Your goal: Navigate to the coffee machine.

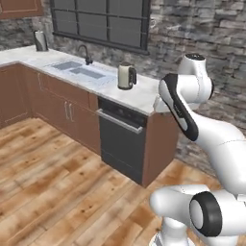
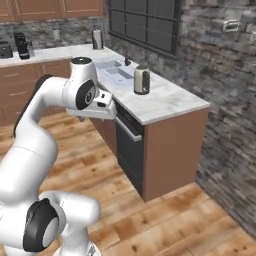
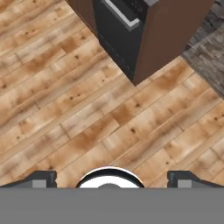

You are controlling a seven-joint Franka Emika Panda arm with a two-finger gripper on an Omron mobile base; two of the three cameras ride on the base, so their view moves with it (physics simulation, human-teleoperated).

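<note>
Below hand, wood floor (image 3: 87, 113); gripper (image 3: 112, 178) fingertips spread wide at view's 6 o'clock, nothing between them. Dishwasher (image 2: 129, 150) at counter (image 2: 170, 102) end close ahead. Cream kettle (image 2: 142, 80) farther. Coffee machine (image 2: 21, 45) far off at 11 o'clock in right base view, beside toaster (image 2: 5, 49). Judgement: navigation barely begun; most of drive left.

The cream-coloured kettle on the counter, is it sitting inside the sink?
No, the cream-coloured kettle stands upright on the pale stone counter, beside the sink basin, not in it.
</note>
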